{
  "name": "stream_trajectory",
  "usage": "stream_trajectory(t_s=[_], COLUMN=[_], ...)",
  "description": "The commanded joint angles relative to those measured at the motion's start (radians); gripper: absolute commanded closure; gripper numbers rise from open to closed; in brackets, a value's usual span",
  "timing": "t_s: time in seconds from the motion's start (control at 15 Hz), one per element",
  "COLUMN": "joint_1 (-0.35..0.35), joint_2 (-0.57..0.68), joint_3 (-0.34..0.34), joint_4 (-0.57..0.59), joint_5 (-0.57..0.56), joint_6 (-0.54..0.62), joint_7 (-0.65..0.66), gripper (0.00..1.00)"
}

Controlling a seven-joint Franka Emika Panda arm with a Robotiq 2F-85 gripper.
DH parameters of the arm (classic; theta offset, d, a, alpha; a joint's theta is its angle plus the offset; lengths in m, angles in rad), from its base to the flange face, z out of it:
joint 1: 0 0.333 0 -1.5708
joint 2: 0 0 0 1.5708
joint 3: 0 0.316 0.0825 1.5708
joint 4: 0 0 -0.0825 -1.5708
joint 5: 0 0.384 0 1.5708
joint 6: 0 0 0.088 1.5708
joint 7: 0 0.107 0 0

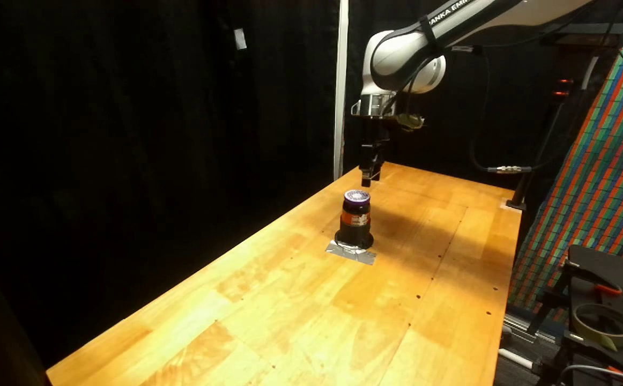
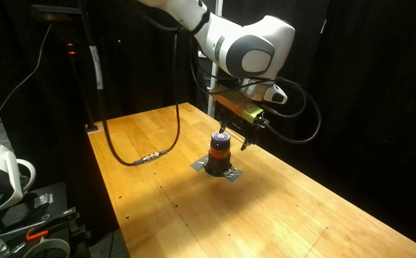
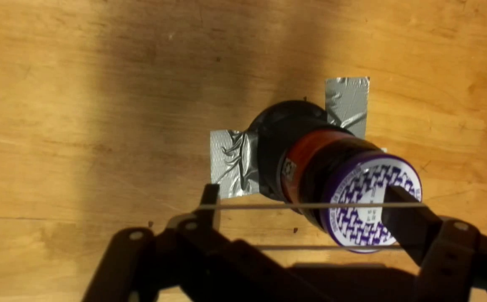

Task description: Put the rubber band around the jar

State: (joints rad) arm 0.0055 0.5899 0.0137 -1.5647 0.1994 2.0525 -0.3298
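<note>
The jar (image 1: 355,218) stands upright on the table in a black base. It is dark with an orange band and a purple-rimmed white lid, and shows in all views (image 2: 219,152) (image 3: 310,161). My gripper (image 3: 303,197) is open, its two fingers wide apart. The rubber band (image 3: 260,206) is thin and tan and is stretched around both fingers, so two strands run between them. In both exterior views, the gripper (image 1: 371,179) (image 2: 233,139) is above lid height and off to one side. In the wrist view, the right finger and strands overlap the lid.
Silver tape (image 1: 351,252) fixes the base to the wooden table (image 2: 265,215). A black cable (image 2: 177,125) hangs from the arm beside the jar. A dark side cart (image 1: 612,279) with a tape roll (image 1: 603,324) stands beyond the table's edge.
</note>
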Motion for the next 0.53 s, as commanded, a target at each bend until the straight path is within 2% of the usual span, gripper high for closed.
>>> stream_trajectory(t_s=[0.0, 0.47], joint_1=[0.000, 0.035], joint_2=[0.113, 0.243], joint_3=[0.034, 0.064], joint_4=[0.204, 0.403], joint_5=[-0.057, -0.094], joint_6=[-0.096, -0.241], joint_7=[0.057, 0.097], gripper=[0.00, 0.00])
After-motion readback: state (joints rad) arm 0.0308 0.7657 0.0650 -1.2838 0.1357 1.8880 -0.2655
